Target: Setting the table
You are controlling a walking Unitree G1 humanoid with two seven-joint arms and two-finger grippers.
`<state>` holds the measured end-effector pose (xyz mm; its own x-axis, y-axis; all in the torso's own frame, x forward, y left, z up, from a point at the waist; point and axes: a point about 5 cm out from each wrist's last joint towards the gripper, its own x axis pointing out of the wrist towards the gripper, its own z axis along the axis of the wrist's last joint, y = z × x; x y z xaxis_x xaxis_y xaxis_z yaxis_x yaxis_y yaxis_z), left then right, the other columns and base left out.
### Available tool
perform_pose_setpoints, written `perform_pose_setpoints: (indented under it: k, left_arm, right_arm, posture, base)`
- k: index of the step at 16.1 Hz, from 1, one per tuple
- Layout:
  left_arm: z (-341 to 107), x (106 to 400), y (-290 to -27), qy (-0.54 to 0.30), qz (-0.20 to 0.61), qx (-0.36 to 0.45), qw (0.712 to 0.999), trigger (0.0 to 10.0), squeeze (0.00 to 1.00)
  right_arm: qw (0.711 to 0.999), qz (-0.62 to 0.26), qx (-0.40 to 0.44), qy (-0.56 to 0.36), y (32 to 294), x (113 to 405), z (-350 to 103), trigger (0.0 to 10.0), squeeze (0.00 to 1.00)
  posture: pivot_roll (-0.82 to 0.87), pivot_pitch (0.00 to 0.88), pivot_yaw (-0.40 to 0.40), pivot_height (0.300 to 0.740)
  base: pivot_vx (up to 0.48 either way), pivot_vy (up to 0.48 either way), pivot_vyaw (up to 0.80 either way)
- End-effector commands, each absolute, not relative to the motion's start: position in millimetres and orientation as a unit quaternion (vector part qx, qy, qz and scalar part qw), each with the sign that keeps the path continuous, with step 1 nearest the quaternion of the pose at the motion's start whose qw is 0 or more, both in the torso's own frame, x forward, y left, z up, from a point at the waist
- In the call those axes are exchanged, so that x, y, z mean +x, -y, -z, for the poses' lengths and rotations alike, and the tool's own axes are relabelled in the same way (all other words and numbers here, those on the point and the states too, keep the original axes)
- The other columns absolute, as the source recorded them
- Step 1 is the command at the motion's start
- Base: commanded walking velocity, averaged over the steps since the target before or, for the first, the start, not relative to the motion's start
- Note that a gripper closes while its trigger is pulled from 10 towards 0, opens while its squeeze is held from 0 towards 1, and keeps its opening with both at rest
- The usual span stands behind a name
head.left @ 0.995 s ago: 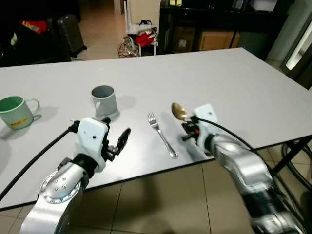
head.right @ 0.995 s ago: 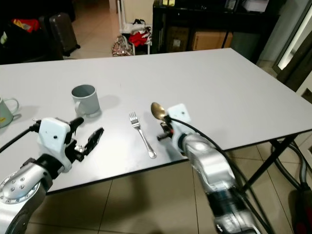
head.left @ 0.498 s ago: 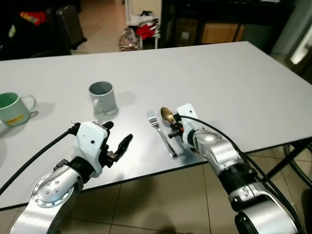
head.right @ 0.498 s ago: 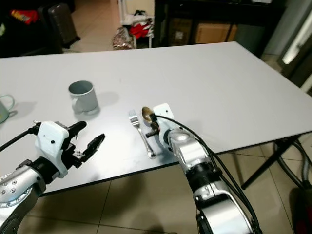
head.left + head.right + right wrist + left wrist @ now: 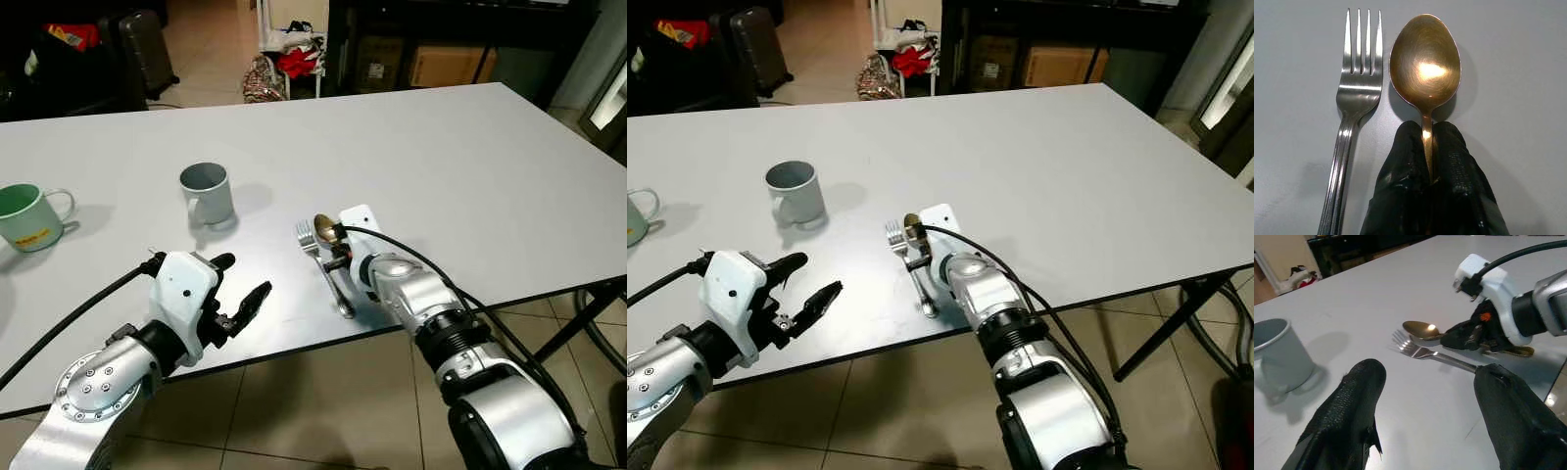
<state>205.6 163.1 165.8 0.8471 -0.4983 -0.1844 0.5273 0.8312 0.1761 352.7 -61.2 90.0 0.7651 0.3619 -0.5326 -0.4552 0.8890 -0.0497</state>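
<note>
Your right gripper (image 5: 1431, 161) has its fingers pinched on the spoon (image 5: 1425, 68) handle, bowl just ahead of the fingertips and just beside the fork (image 5: 1354, 112) on the bench (image 5: 470, 157), while your left gripper (image 5: 1425, 406) hovers with fingers wide, holding nothing.

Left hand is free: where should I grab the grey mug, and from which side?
Probably pinch the grey mug across its rim wall, coming from above. It stands upright with its mouth open, and the handle faces the robot, so a finger can drop inside. The left hand is open over the near table edge; the right hand is shut on the spoon.
</note>
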Motion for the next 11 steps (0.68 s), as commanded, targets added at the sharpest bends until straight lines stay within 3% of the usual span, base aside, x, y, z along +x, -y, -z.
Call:
perform_pose_setpoints:
  k: [1, 11]
  left_arm:
    - [-168, 204, -161, -0.066, 0.28, 0.113, 0.951, 10.0, 0.0]
    - [-169, 207, -161, -0.069, 0.296, 0.118, 0.945, 10.0, 0.0]
  right_arm:
    - [0.927, -0.218, -0.092, -0.29, 62, 347, -79, 10.0, 0.0]
    - [0.92, -0.211, -0.071, -0.324, 67, 330, -65, 10.0, 0.0]
  posture:
    - [0.04, 0.036, -0.006, 0.74]
    - [0.04, 0.033, 0.007, 0.74]
  base:
    - [0.0, 0.0, 0.0]
    - [0.0, 0.0, 0.0]
